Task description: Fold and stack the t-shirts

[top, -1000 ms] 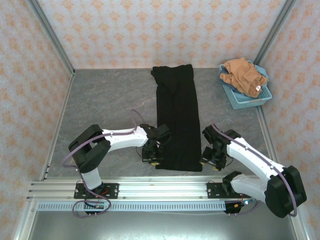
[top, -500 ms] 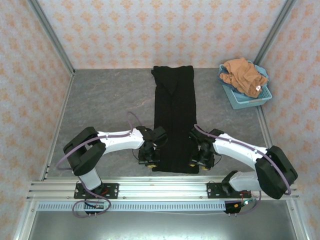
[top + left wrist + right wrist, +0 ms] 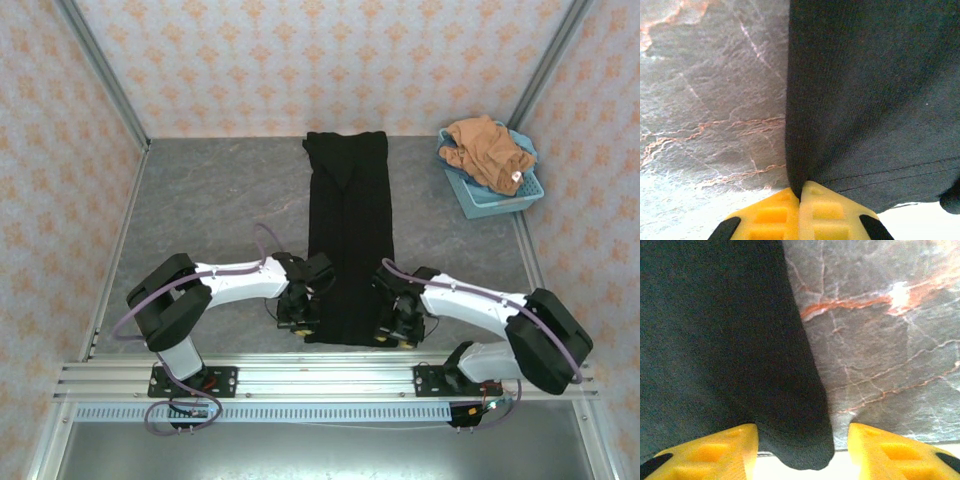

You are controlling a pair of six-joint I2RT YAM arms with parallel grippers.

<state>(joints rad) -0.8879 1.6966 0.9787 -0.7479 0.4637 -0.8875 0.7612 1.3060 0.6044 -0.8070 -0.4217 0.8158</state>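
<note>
Right fingers (image 3: 710, 450) slid in, now straddling the half-folded black cloth tee (image 3: 350, 240) half open, left fingers (image 3: 775, 220) pinching it; crumpled orange-brown tee (image 3: 485, 150) waits.

You have on the bench, item by item:

- One grey stone-look tabletop with pale and rust-coloured veins (image 3: 220, 210), flat. It runs from the near rail to the back wall, and your two wrist views show the veining close up.
- One light-blue rectangular plastic basket (image 3: 487, 203), at the far right corner of that tabletop, near the right wall.
- Pale wall panels printed with an orange ornament pattern (image 3: 330, 60), at left, back and right.
- Two slanted aluminium posts (image 3: 100, 70), one at each back corner.
- One ribbed aluminium rail (image 3: 330, 378), along the near edge.
- One plain brushed metal sheet (image 3: 320, 450), nearest you.
</note>
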